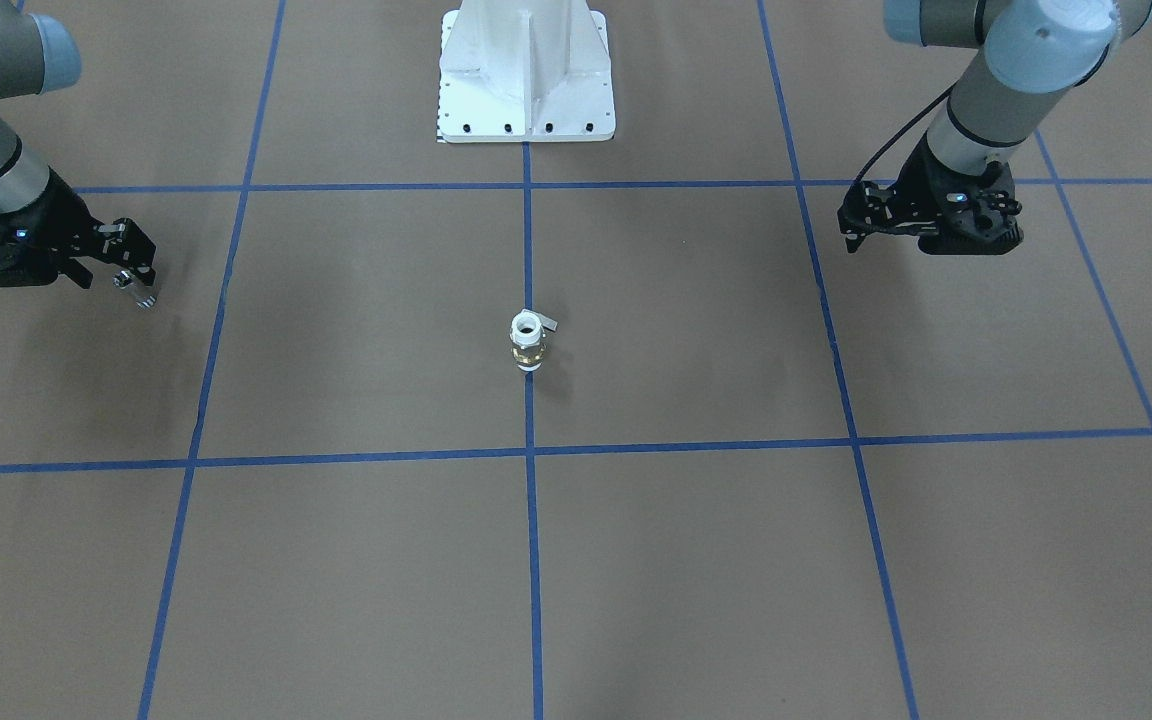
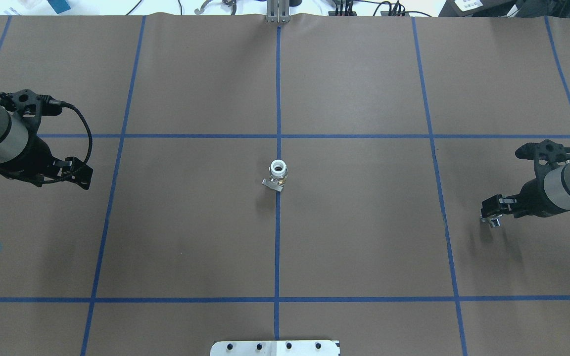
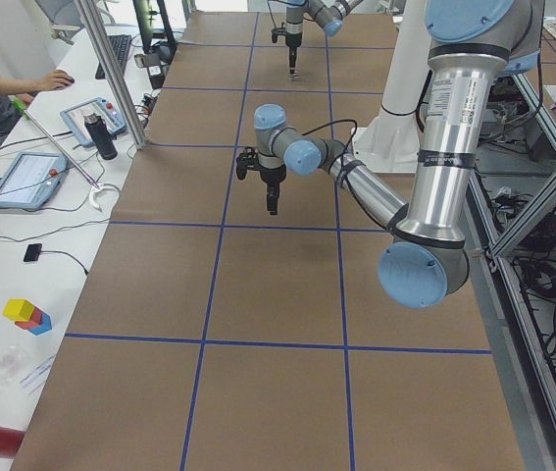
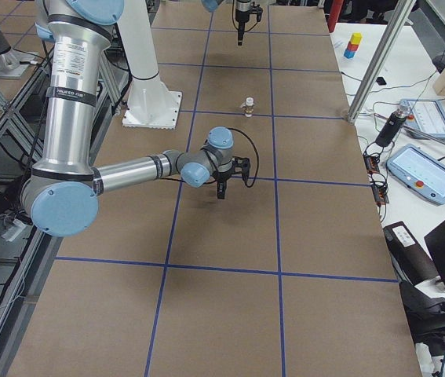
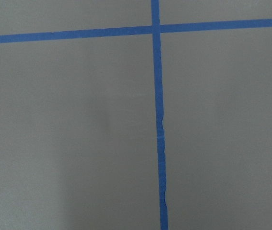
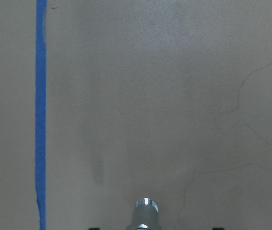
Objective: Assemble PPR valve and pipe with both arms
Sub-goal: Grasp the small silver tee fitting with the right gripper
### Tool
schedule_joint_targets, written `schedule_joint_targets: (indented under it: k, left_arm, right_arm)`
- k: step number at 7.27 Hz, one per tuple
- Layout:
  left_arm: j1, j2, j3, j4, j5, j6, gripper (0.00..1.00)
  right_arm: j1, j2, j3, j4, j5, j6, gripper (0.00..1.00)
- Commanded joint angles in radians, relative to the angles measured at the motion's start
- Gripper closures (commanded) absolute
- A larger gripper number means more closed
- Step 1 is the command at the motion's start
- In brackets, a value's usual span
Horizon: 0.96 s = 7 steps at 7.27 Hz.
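The PPR valve [image 1: 526, 341] stands upright on the centre tape line, white end up, brass band in the middle, grey lever to one side; it also shows in the overhead view [image 2: 277, 173] and the right side view [image 4: 248, 105]. My right gripper [image 1: 136, 280] is closing around the pipe [image 1: 139, 291], a small silver cylinder far from the valve; the pipe's tip shows in the right wrist view [image 6: 146, 213]. My left gripper [image 1: 848, 228] hangs empty above the table at the opposite side [image 2: 86, 179]; its jaws are open.
The white pedestal base [image 1: 526, 90] stands behind the valve. Blue tape lines [image 5: 157, 120] divide the brown table into squares. Tablets and a bottle [image 3: 101, 135] lie on the operators' desk beyond the table's far edge.
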Motion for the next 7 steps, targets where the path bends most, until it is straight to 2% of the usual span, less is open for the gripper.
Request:
schedule_joint_targets:
  k: [1, 2, 3, 4, 6, 7]
  left_arm:
    - [0.001, 0.002, -0.003, 0.001, 0.0, -0.002, 0.0]
    - [0.001, -0.003, -0.001, -0.001, 0.0, -0.032, 0.0]
    - [0.002, -0.005, 0.0, -0.001, 0.0, -0.044, 0.0]
    - [0.002, -0.005, 0.001, -0.001, 0.0, -0.049, 0.0]
    - [0.001, -0.005, -0.001, -0.001, 0.0, -0.049, 0.0]
    - [0.001, -0.002, -0.003, -0.001, -0.002, -0.048, 0.0]
  right_arm:
    - [-0.008, -0.002, 0.001, -0.001, -0.005, -0.001, 0.39]
    - [-0.008, -0.005, 0.001, -0.001, -0.006, -0.001, 0.63]
    - [-0.008, -0.005, 0.002, -0.001, -0.005, -0.001, 0.95]
    - [-0.008, -0.005, 0.004, -0.001, -0.005, -0.001, 1.0]
    - [-0.007, 0.001, 0.034, -0.014, -0.002, -0.001, 1.0]
    - [0.007, 0.012, 0.091, -0.092, 0.012, -0.003, 1.0]
